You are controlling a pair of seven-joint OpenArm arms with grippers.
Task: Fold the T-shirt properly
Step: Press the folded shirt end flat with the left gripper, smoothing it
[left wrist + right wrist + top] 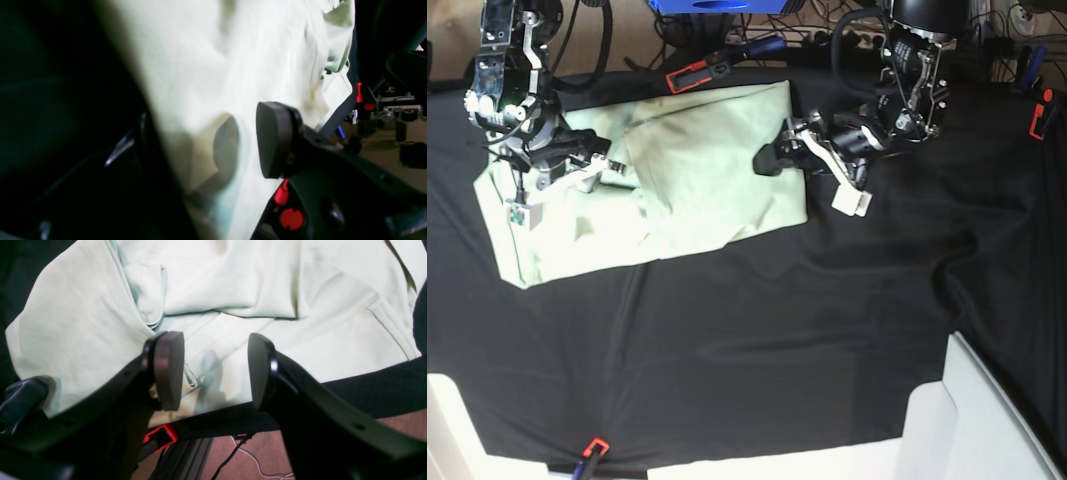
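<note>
Left wrist view: left gripper [248,140] shows one dark pad, center-right; the T-shirt [233,66] fills mid-frame, blurred, so whether it's pinched can't be told. Right wrist view: right gripper [215,370] stands open over the T-shirt's lower hem, nothing between the pads; best to take the hem edge squarely, both layers, before lifting. Base view: T-shirt upper left on the black table cloth [827,330], partly folded. No readable writing or brand anywhere.
</note>
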